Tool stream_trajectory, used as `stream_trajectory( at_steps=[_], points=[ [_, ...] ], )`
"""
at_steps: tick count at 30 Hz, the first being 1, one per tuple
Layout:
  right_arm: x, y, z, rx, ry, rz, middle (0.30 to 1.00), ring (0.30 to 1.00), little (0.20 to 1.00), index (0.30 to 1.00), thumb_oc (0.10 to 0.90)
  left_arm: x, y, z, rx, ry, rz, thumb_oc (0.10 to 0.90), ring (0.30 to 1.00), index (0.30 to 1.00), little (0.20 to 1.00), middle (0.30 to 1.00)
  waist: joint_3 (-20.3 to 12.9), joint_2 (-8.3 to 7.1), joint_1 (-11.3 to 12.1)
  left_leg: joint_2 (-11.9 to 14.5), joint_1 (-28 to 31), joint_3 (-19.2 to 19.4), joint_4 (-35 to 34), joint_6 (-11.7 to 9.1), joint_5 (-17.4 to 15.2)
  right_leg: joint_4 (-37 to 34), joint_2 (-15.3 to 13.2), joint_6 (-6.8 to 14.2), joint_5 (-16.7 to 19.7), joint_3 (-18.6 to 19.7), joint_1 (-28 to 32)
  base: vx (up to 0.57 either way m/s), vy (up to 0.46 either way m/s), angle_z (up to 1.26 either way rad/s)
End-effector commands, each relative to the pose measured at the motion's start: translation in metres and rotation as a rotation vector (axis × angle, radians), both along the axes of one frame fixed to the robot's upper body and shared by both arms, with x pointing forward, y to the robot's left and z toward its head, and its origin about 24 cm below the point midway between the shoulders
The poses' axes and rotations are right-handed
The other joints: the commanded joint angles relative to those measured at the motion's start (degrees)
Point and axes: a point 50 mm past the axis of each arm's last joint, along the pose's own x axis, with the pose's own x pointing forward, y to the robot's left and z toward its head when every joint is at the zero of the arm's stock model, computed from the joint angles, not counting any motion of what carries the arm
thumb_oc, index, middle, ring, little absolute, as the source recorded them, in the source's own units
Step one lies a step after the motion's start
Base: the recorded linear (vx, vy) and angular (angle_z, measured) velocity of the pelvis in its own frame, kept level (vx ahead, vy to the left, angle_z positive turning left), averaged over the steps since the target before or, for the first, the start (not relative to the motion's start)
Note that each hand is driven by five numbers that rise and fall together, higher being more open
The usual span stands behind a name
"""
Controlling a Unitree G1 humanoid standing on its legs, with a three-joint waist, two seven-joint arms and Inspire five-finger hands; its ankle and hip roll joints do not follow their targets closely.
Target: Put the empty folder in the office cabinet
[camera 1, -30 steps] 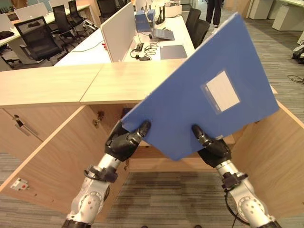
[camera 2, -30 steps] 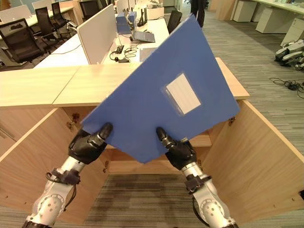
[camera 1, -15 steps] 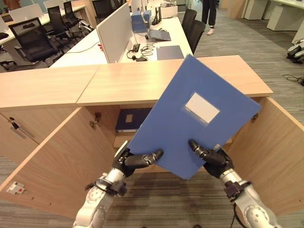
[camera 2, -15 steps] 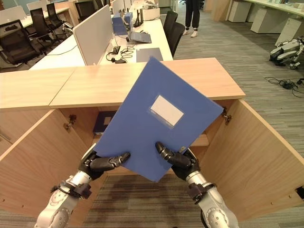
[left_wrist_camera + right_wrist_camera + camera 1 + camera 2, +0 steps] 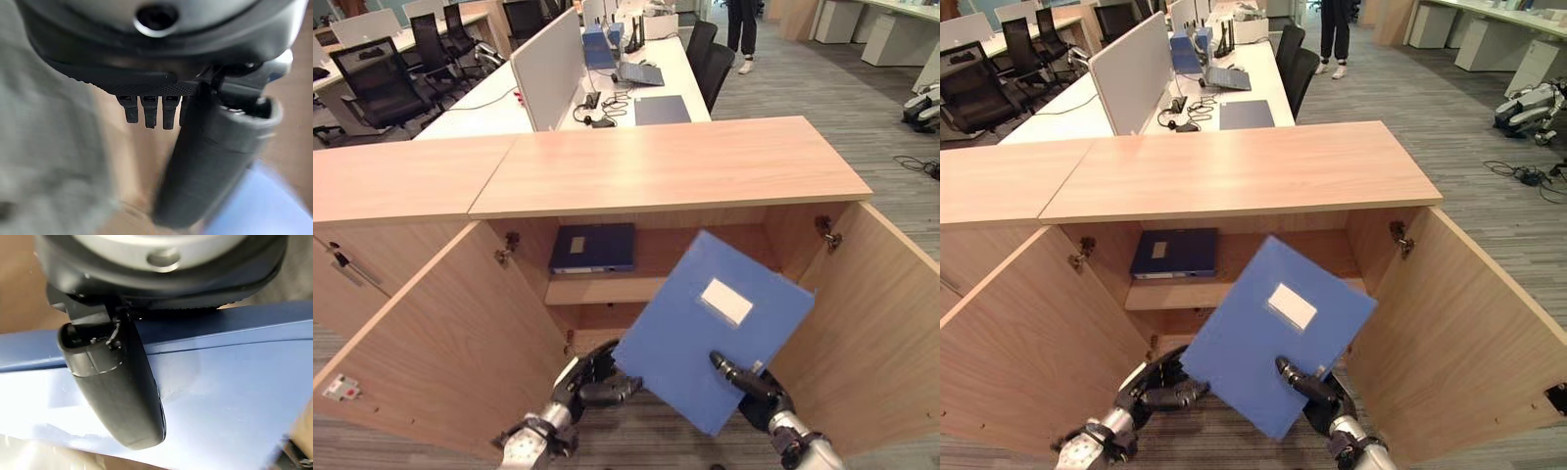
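Blue and tilted, the folder (image 5: pixel 715 328) hangs before the open cabinet (image 5: pixel 666 166), the right hand (image 5: pixel 749 387) pinching its lower edge and the left hand open beside it. Level it and steer for the lower space beneath the shelf (image 5: pixel 602 289), which already carries another folder (image 5: pixel 594 248).

An open-plan office: beyond the hands (image 5: pixel 749 384), a wooden cabinet (image 5: pixel 666 166) with its doors open, then long white desks (image 5: pixel 636 73) with divider screens (image 5: pixel 548 64), a laptop (image 5: pixel 641 71), black swivel chairs (image 5: pixel 377 83) and grey carpet (image 5: pixel 842 88).
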Motion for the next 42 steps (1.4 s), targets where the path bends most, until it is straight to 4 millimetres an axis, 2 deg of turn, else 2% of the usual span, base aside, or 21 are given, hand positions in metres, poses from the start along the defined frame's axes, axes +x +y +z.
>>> stream_trajectory(
  at_steps=[1, 5, 6, 11, 14, 16, 18, 24, 26, 28, 30, 32, 34, 35, 36, 37, 38, 39, 40, 41, 42],
  points=[
    [0.057, -0.014, 0.073, 0.088, -0.485, -0.169, 0.3, 0.3, 0.3, 0.3, 0.4, 0.011, 0.036, 0.002, 0.144, 0.0, 0.056, 0.8, 0.9, 0.9, 0.9, 0.9, 0.78, -0.32, -0.24, 6.34, 5.61, -1.95, 0.77, -6.4, -1.97, 4.06, 0.66, 1.24, -10.41, 3.43, 0.68, 0.01, -0.122, -0.04],
    [0.06, -0.021, 0.074, 0.099, -0.498, -0.23, 0.3, 0.3, 0.3, 0.3, 0.4, -0.008, 0.038, -0.015, 0.173, 0.132, 0.052, 0.8, 0.9, 0.9, 0.9, 0.9, 2.79, -1.0, -0.12, 8.04, -0.02, -3.67, 11.29, -6.64, -1.47, 5.4, 1.32, -0.41, -11.55, 4.41, 0.25, -0.04, -0.12, 0.05],
    [0.06, -0.023, 0.074, 0.083, -0.494, -0.235, 0.3, 0.3, 0.3, 0.3, 0.4, -0.011, 0.038, -0.018, 0.171, 0.151, 0.067, 0.8, 0.9, 0.9, 0.9, 0.9, 3.58, -1.15, 0.17, 8.53, -2.04, -4.95, 14.14, -6.85, 0.53, 5.28, 1.44, -0.79, -11.65, 4.36, 0.67, -0.01, -0.121, 0.23],
    [0.062, -0.025, 0.07, 0.081, -0.47, -0.257, 0.3, 0.3, 0.3, 0.3, 0.4, -0.024, 0.037, -0.028, 0.149, 0.228, 0.14, 0.8, 0.9, 0.9, 0.9, 0.9, 4.52, -2.23, 0.86, 7.9, -7.66, -6.98, 21.82, -5.97, 2.83, 4.73, 0.93, -2.05, -12.53, 4.26, 2.45, 0.08, -0.054, 0.22],
    [0.064, -0.025, 0.07, 0.088, -0.469, -0.276, 0.3, 0.3, 0.3, 0.3, 0.4, -0.032, 0.033, -0.033, 0.13, 0.27, 0.15, 0.8, 0.9, 0.9, 0.9, 0.9, 4.43, -2.45, 1.92, 7.82, -10.11, -5.33, 16.37, -5.31, 1.87, 4.26, 0.12, -1.17, -13.58, 3.78, 3.52, 0.18, 0.062, -0.03],
    [0.07, -0.021, 0.071, 0.099, -0.475, -0.273, 0.3, 0.3, 0.3, 0.3, 0.4, -0.033, 0.024, -0.035, 0.115, 0.276, 0.119, 0.8, 0.9, 0.9, 0.9, 0.9, 4.75, -1.84, 4.49, 7.9, -14.31, -6.18, 6.65, -5.56, 5.1, 4.14, -0.09, -0.3, -14.73, 4.19, 4.12, 0.27, 0.103, -0.19],
    [0.074, -0.021, 0.069, 0.089, -0.458, -0.273, 0.3, 0.3, 0.3, 0.3, 0.4, -0.031, 0.019, -0.035, 0.099, 0.263, 0.114, 0.8, 0.9, 0.9, 0.9, 0.9, 5.14, -2.02, 6.03, 7.25, -16.34, -7.85, 1.97, -6.11, 5.47, 4.1, -0.51, 0.27, -16.16, 4.92, 5.16, 0.33, 0.078, -0.25],
    [0.077, -0.012, 0.056, 0.068, -0.374, -0.215, 0.3, 0.3, 0.3, 0.3, 0.4, -0.031, 0.011, -0.031, 0.077, 0.229, 0.085, 0.8, 0.9, 0.9, 0.9, 0.9, 4.56, -2.47, 9.82, 9.5, -23.22, -9.28, 0.44, -7.86, 6.19, 2.75, -2.43, 1.45, -21.65, 9.26, 12.7, 0.43, 0.135, -0.27],
    [0.079, -0.006, 0.052, 0.06, -0.342, -0.173, 0.3, 0.3, 0.3, 0.3, 0.4, -0.037, 0.013, -0.032, 0.093, 0.246, 0.076, 0.8, 0.9, 0.9, 0.9, 0.9, 3.53, -3.09, 12.5, 9.55, -24.8, -11.23, 0.91, -8.26, 6.75, 2.54, -4.74, 3.07, -23.62, 11.89, 16.21, 0.67, 0.289, -0.09],
    [0.078, -0.005, 0.049, 0.057, -0.33, -0.162, 0.3, 0.3, 0.3, 0.3, 0.4, -0.038, 0.016, -0.031, 0.105, 0.246, 0.075, 0.8, 0.9, 0.9, 0.9, 0.9, 3.45, -3.23, 12.98, 9.72, -25.0, -11.3, 1.6, -8.37, 8.27, 2.8, -5.8, 3.5, -23.9, 12.35, 16.98, 0.48, 0.258, -0.09],
    [0.077, 0.0, 0.045, 0.063, -0.313, -0.147, 0.3, 0.3, 0.3, 0.3, 0.4, -0.036, 0.021, -0.031, 0.124, 0.246, 0.078, 0.8, 0.9, 0.9, 0.9, 0.9, 2.43, -4.5, 13.81, 7.92, -26.55, -9.95, 6.92, -7.63, 10.04, 4.69, -10.08, 6.29, -20.44, 12.49, 15.85, 0.65, 0.366, -0.82],
    [0.076, 0.0, 0.041, 0.06, -0.296, -0.151, 0.3, 0.3, 0.3, 0.3, 0.4, -0.035, 0.023, -0.031, 0.133, 0.248, 0.085, 0.8, 0.9, 0.9, 0.9, 0.9, 1.91, -5.55, 13.67, 6.39, -27.73, -9.4, 8.78, -6.68, 9.06, 6.77, -11.46, 7.28, -17.81, 12.85, 14.32, 0.37, 0.193, -0.33],
    [0.079, 0.006, 0.036, 0.053, -0.269, -0.13, 0.3, 0.3, 0.3, 0.3, 0.4, -0.025, 0.024, -0.029, 0.17, 0.232, 0.035, 0.8, 0.9, 0.9, 0.9, 0.9, 1.73, -6.92, 13.16, 4.08, -26.96, -7.0, 9.71, -4.3, 6.5, 12.15, -13.17, 8.48, -6.89, 13.95, 10.47, 0.35, 0.187, -0.3],
    [0.081, 0.008, 0.037, 0.056, -0.272, -0.124, 0.3, 0.3, 0.3, 0.3, 0.4, -0.018, 0.024, -0.026, 0.185, 0.211, 0.004, 0.8, 0.9, 0.9, 0.9, 0.9, 2.04, -6.84, 13.0, 3.23, -25.81, -5.96, 9.32, -2.96, 5.26, 16.15, -13.35, 8.26, -2.25, 14.65, 7.57, 0.21, 0.132, -0.34],
    [0.081, 0.008, 0.037, 0.056, -0.272, -0.125, 0.3, 0.3, 0.3, 0.3, 0.4, -0.018, 0.024, -0.026, 0.185, 0.21, 0.004, 0.8, 0.9, 0.9, 0.9, 0.9, 1.88, -6.64, 13.37, 3.59, -25.94, -5.74, 9.32, -2.94, 5.31, 16.03, -13.16, 8.27, -1.95, 15.1, 7.17, 0.22, 0.184, -0.44],
    [0.082, 0.01, 0.036, 0.066, -0.27, -0.119, 0.3, 0.3, 0.3, 0.3, 0.4, -0.014, 0.023, -0.024, 0.183, 0.196, -0.018, 0.8, 0.9, 0.9, 0.9, 0.9, 2.24, -6.12, 13.21, 2.74, -24.11, -4.71, 8.51, -1.54, 4.15, 20.83, -13.01, 7.95, 2.39, 15.57, 4.37, 0.38, 0.344, -0.55],
    [0.083, 0.015, 0.039, 0.069, -0.283, -0.085, 0.3, 0.3, 0.3, 0.3, 0.4, -0.011, 0.023, -0.021, 0.177, 0.18, -0.039, 0.8, 0.9, 0.9, 0.9, 0.9, 3.13, -4.72, 12.64, 1.18, -19.17, -2.87, 6.46, 0.65, 2.19, 28.64, -14.24, 7.47, 7.31, 11.5, -0.26, 0.39, 0.344, -0.49],
    [0.083, 0.015, 0.039, 0.068, -0.284, -0.085, 0.3, 0.3, 0.3, 0.3, 0.4, -0.011, 0.023, -0.021, 0.177, 0.18, -0.039, 0.8, 0.9, 0.9, 0.9, 0.9, 3.04, -4.51, 12.87, 1.46, -19.24, -2.72, 6.44, 0.67, 2.24, 28.38, -14.01, 7.45, 7.63, 11.74, -0.42, 0.53, 0.455, -0.5],
    [0.082, 0.019, 0.038, 0.047, -0.281, -0.056, 0.3, 0.3, 0.3, 0.3, 0.4, -0.004, 0.022, -0.018, 0.186, 0.155, -0.063, 0.8, 0.9, 0.9, 0.9, 0.9, 3.53, -3.28, 11.92, -0.7, -15.17, -1.51, 4.27, 2.55, 0.3, 33.0, -14.71, 7.22, 7.82, 6.51, -2.7, 0.27, 0.227, -0.29],
    [0.082, 0.019, 0.039, 0.046, -0.281, -0.056, 0.3, 0.3, 0.3, 0.3, 0.4, -0.003, 0.021, -0.018, 0.185, 0.155, -0.064, 0.8, 0.9, 0.9, 0.9, 0.9, 3.43, -3.09, 12.03, -0.46, -15.31, -1.47, 4.33, 2.55, 0.33, 32.81, -14.48, 7.16, 8.05, 6.58, -2.82, 0.42, 0.348, -0.32],
    [0.08, 0.02, 0.038, 0.043, -0.281, -0.043, 0.3, 0.3, 0.3, 0.3, 0.4, 0.0, 0.019, -0.017, 0.182, 0.143, -0.063, 0.8, 0.9, 0.9, 0.9, 0.9, 4.11, -2.07, 10.99, -0.87, -13.08, -1.09, 3.42, 3.04, -0.51, 36.58, -12.11, 6.67, 6.13, 7.42, -6.03, 0.31, 0.251, -0.04]
  ],
)
